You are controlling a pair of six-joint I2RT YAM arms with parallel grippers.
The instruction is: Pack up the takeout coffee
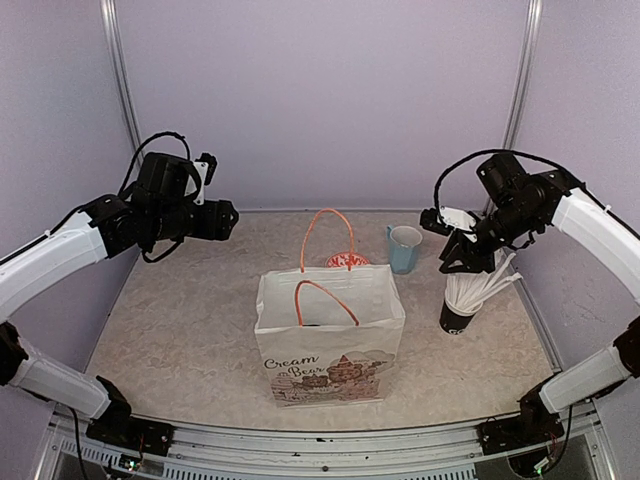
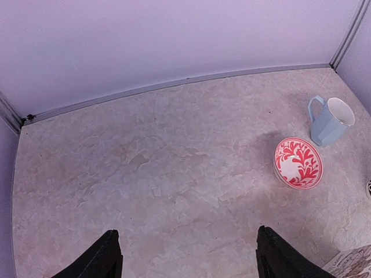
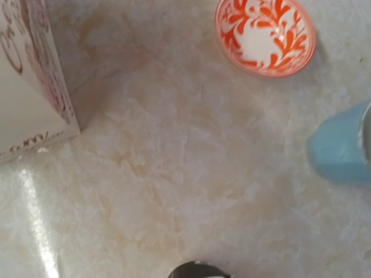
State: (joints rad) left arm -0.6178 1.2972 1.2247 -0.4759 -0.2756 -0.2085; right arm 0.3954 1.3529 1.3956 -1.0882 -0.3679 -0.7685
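A white paper bag (image 1: pixel 330 345) stands upright at the middle of the table (image 1: pixel 180 330), whose glossy beige top is veined like marble. The bag is boxy, with creased side folds and a drawing under script lettering printed on its front wall. Two thin orange loop handles (image 1: pixel 320 283) rise from its open mouth.

Just behind the bag sits a shallow round bowl (image 1: pixel 347 260), glossy, with a red leaf pattern on white. To the right of the bowl stands a light blue mug (image 1: pixel 405 248) with faceted sides and a loop handle. Farther right and nearer the arms, a dark cup (image 1: pixel 455 320) holds a fan of white straws (image 1: pixel 475 288).

The takeout coffee cups cannot be made out in any view. A dark patch shows low inside the bag's mouth against the front wall, too small to say what it is.

The left gripper (image 2: pixel 188 263) hovers above the left back part of the table with its jaws spread wide. Its dark fingers (image 2: pixel 107 258) stand at either side of its wrist view with only bare table between them, so it holds and touches nothing.

The right gripper (image 1: pixel 455 263) hangs just above the straws, tipped down and to the left. From above its black fingers merge into one dark shape, and its own camera shows only a dark rounded edge at the bottom of the frame. It is nearly closed, but I cannot tell whether it touches the straws.
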